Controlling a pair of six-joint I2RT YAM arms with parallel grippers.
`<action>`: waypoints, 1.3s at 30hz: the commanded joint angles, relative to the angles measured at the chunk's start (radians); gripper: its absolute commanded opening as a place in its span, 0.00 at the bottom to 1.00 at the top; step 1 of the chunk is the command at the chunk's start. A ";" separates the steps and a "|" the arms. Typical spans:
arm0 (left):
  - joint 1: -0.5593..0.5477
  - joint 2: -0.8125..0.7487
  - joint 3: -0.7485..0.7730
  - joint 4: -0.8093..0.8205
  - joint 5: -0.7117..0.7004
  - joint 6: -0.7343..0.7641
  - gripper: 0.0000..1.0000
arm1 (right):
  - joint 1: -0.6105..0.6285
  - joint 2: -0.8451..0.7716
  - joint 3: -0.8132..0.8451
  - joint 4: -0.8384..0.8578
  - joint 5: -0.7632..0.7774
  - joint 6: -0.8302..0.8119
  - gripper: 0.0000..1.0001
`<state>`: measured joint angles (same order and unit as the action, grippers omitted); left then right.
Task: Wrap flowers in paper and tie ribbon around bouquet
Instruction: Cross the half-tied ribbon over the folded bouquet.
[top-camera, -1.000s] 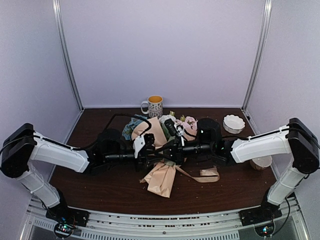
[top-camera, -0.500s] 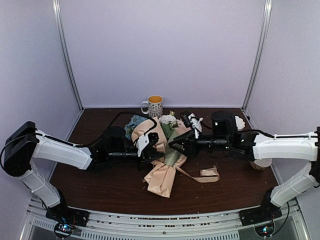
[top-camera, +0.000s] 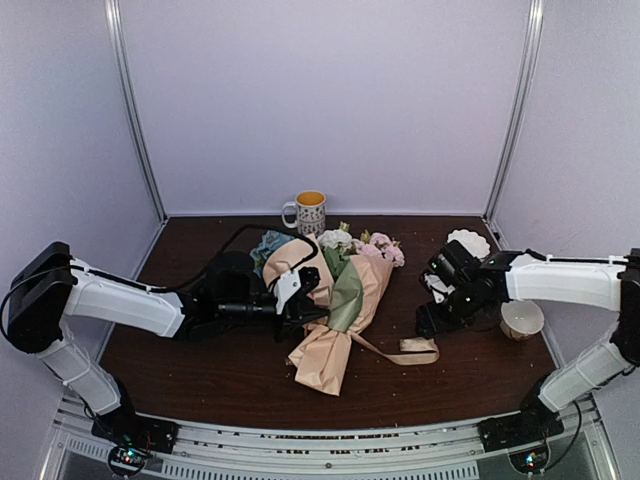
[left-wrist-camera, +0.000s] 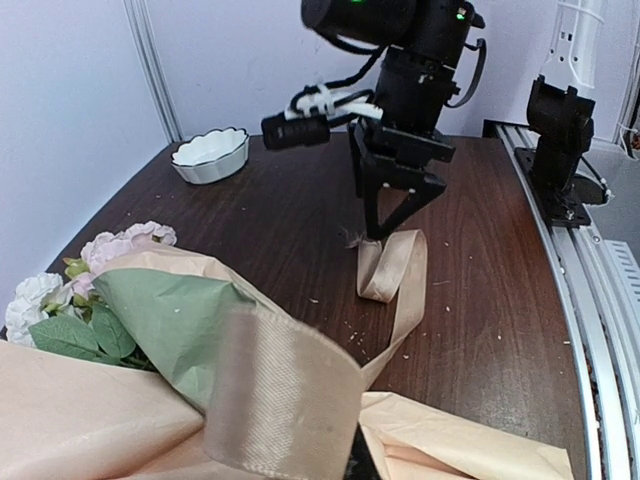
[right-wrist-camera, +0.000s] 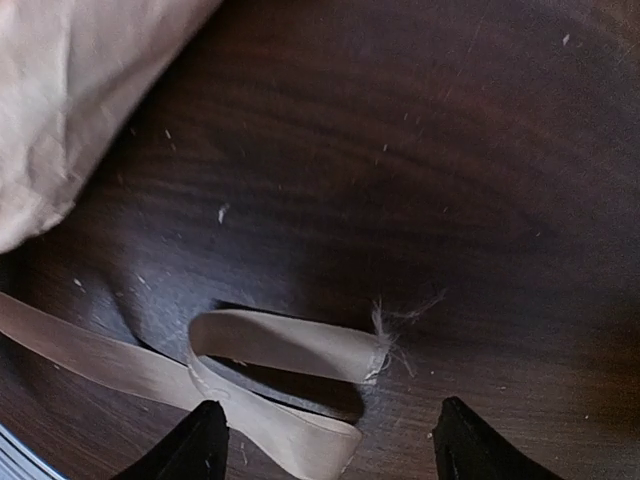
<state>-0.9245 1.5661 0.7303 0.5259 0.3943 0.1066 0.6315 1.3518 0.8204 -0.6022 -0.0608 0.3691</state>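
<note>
The bouquet (top-camera: 340, 300) lies in the middle of the table (top-camera: 200, 370), with the flower heads toward the back wall. The left gripper (top-camera: 303, 303) is pinched tight at its waist, on the ribbon (right-wrist-camera: 290, 345) as far as I can judge. The right gripper (right-wrist-camera: 328, 420) hangs wide above the ribbon's frayed loose end. I'd take that tail just behind the fray, flat across the weave, and lift without dragging the cone. The ribbon is tan, woven and limply looped. The paper (top-camera: 325, 360) is crinkled, peach over sage.

Mug (top-camera: 308, 212) behind bouquet (top-camera: 350, 295) on table (top-camera: 200, 370)
</note>
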 joint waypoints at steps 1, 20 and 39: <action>0.001 -0.012 0.030 -0.004 0.022 0.017 0.00 | 0.009 0.182 0.132 -0.158 -0.109 -0.092 0.73; 0.001 -0.006 0.043 -0.027 0.019 0.015 0.00 | 0.140 0.326 0.231 -0.184 -0.154 -0.148 0.50; 0.001 -0.022 0.029 -0.042 0.006 0.025 0.00 | 0.099 0.213 0.211 -0.073 -0.229 -0.110 0.00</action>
<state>-0.9245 1.5654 0.7479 0.4667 0.4030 0.1143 0.7628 1.7050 1.0332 -0.7208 -0.3019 0.2214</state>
